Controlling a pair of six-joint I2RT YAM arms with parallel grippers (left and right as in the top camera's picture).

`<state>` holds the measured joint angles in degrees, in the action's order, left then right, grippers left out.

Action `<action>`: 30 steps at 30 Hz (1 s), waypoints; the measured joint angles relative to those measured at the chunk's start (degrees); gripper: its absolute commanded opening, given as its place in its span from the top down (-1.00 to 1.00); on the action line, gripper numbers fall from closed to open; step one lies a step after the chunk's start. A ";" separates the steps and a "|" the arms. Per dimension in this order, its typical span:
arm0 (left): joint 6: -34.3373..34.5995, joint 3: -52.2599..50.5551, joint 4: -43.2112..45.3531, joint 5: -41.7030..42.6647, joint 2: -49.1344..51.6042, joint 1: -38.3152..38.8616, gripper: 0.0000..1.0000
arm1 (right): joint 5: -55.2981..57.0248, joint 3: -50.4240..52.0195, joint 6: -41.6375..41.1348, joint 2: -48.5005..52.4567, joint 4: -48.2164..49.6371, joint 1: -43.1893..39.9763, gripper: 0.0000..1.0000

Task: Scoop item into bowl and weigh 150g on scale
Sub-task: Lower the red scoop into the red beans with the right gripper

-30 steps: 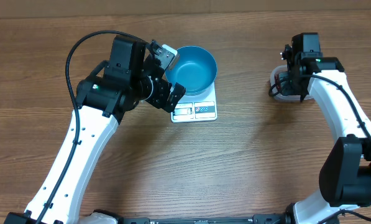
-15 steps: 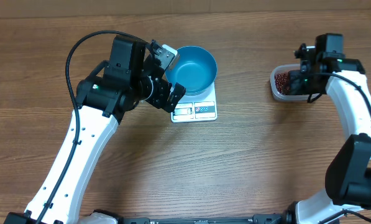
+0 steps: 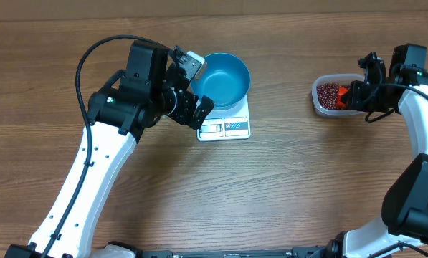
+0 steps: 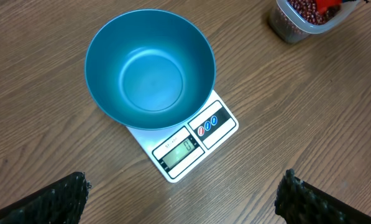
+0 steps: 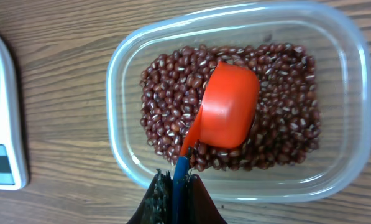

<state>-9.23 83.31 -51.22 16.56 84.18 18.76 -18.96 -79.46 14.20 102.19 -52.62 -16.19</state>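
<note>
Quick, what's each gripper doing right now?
Left gripper: open, holding nothing.
Right gripper: shut on the red scoop by its handle, scoop resting in the beans.

Bare wooden table (image 3: 285, 165) lies open from the scale's (image 3: 226, 127) 3 o'clock across to the clear tub (image 3: 322, 107). The blue bowl (image 3: 224, 77) is open from above. The left gripper (image 3: 196, 86), jaws wide, crowds its 9 o'clock side. The red scoop (image 5: 229, 112) covers the middle of the beans (image 5: 166, 112), and the right gripper (image 5: 174, 186) blocks the tub's 3 o'clock rim seen from overhead.
</note>
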 measured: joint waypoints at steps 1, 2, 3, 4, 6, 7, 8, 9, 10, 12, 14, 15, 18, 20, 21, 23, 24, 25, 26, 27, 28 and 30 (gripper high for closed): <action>0.00 0.00 0.00 0.00 0.00 0.00 -0.99 | -0.28 0.00 0.09 0.00 -0.11 0.00 0.93; 0.00 0.00 0.00 0.00 0.00 0.00 -0.99 | -0.68 0.00 0.22 0.00 -0.33 0.02 0.93; 0.00 0.00 0.00 -0.02 0.00 0.00 -0.99 | -0.87 0.00 0.39 0.00 -0.52 0.02 0.93; 0.00 0.00 0.00 -0.02 0.00 0.00 -0.99 | -1.25 0.00 0.52 0.00 -0.59 0.02 0.93; 0.00 0.00 0.00 -0.02 0.00 0.00 -0.99 | -1.66 0.00 0.52 0.02 -0.61 0.02 0.93; 0.00 0.00 0.00 -0.02 0.00 0.00 -1.00 | -1.75 0.00 0.50 0.02 -0.63 0.02 0.93; 0.00 0.00 0.00 -0.02 0.00 0.00 -0.99 | -1.79 0.00 0.46 0.02 -0.63 0.02 0.93; 0.00 0.00 0.00 0.00 0.00 0.00 -0.99 | -1.79 0.00 0.44 0.04 -0.63 0.02 0.93; 0.00 0.00 0.00 -0.02 0.00 0.00 -1.00 | -1.79 0.00 0.44 0.04 -0.61 0.02 0.93; 0.00 0.00 0.00 -0.02 0.00 0.00 -0.99 | -1.81 0.00 0.11 0.04 -0.57 0.00 0.93; 0.00 0.00 0.00 -0.02 0.00 0.00 -1.00 | -1.81 0.00 -0.09 0.04 -0.52 -0.07 0.93; 0.00 0.00 0.00 -0.02 0.00 0.00 -0.99 | -1.86 0.00 -0.22 0.04 -0.50 -0.24 0.93; 0.00 0.00 0.00 0.00 0.00 0.00 -0.99 | -2.25 0.00 -0.46 0.04 -0.50 -0.76 0.93; 0.00 0.00 0.00 -0.02 0.00 0.00 -0.99 | -2.69 0.02 -0.48 0.11 -0.39 -1.29 0.93; 0.00 0.00 0.00 0.00 0.00 0.00 -0.99 | -3.19 0.17 -0.57 0.11 -0.13 -1.60 0.93; 0.00 0.00 0.00 0.00 0.00 0.00 -1.00 | -4.17 0.63 -0.66 0.13 0.17 -2.19 0.93; 0.00 0.00 0.00 -0.02 0.00 0.00 -0.99 | -4.66 0.76 -0.63 0.15 0.33 -2.40 0.93; 0.00 0.00 0.00 -0.02 0.00 0.00 -0.99 | -5.22 0.94 -0.68 0.15 0.52 -2.60 0.93; 0.00 0.00 0.00 -0.02 0.00 0.00 -0.99 | -5.84 1.11 -0.66 0.20 0.68 -2.93 0.93; 0.00 0.00 0.00 -0.02 0.00 0.00 -0.99 | -6.47 1.18 -0.68 0.22 0.76 -3.23 0.93; 0.00 0.00 0.00 0.00 0.00 0.00 -0.99 | -6.82 1.20 -0.70 0.31 0.81 -3.39 0.93; 0.00 0.00 0.00 -0.02 0.00 0.00 -0.99 | -7.76 1.27 -0.68 0.42 0.92 -3.87 0.93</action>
<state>-9.23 83.31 -51.22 16.53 84.18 18.76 -26.72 -78.19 13.52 102.61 -51.70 -20.05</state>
